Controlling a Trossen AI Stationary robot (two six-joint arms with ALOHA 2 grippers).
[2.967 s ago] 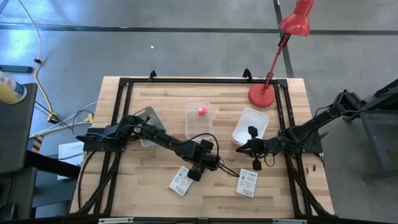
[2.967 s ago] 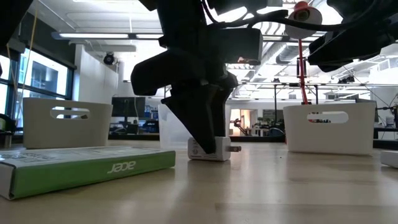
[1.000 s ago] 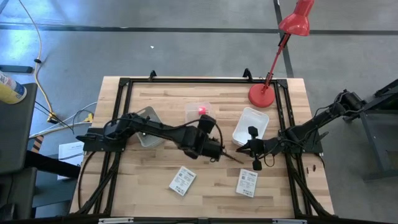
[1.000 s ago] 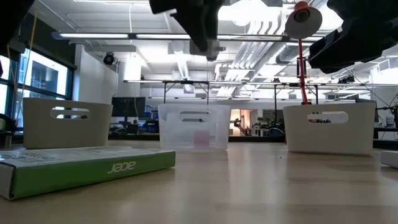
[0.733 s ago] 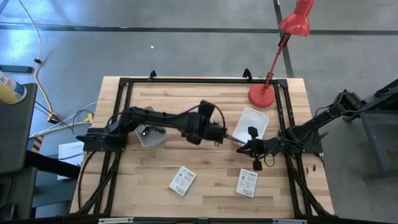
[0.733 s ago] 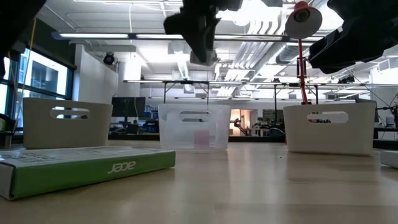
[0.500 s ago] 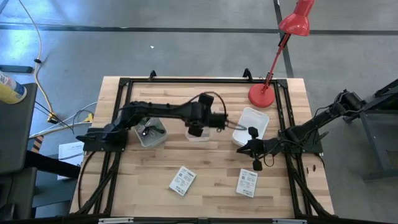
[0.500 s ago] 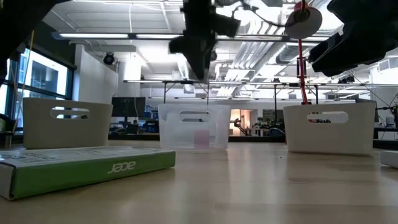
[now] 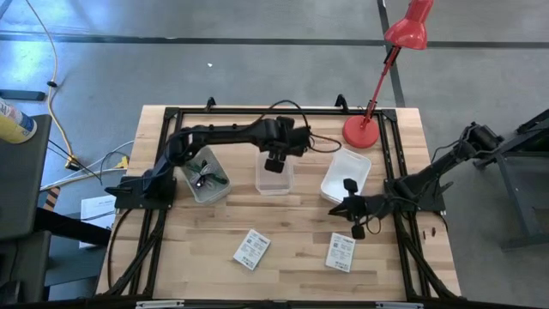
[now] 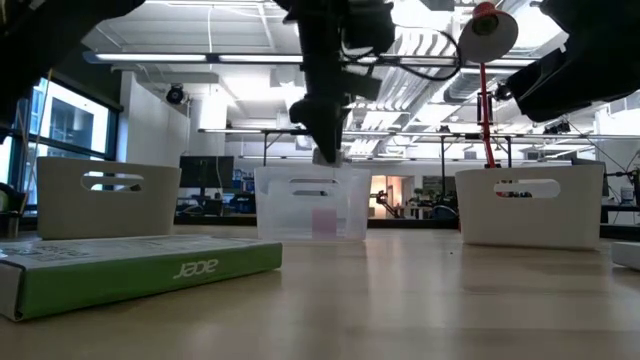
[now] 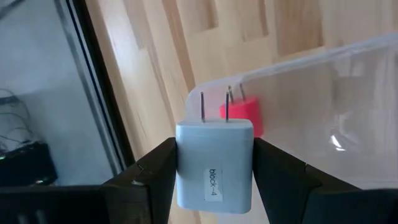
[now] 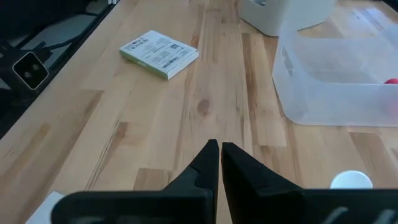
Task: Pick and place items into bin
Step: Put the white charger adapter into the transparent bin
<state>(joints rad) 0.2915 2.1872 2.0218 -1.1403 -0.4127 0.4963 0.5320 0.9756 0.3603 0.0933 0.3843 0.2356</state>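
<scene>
Our left hand (image 11: 214, 171) grips the white cube (image 11: 215, 163), a rigid, light plug block, by its flat sides, above the clear bin (image 9: 274, 176) holding the pink cube (image 11: 242, 116). Our right hand (image 12: 220, 163), closed and empty, waits beside that bin.

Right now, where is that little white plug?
The white plug adapter is held in the left pincer, above the clear bin mid-table, which holds a pink cube.

Overhead camera straight down on whole table (image 9: 214, 249), low camera level across it, wrist cameras close, all sharing the clear bin (image 9: 274, 176).
</scene>
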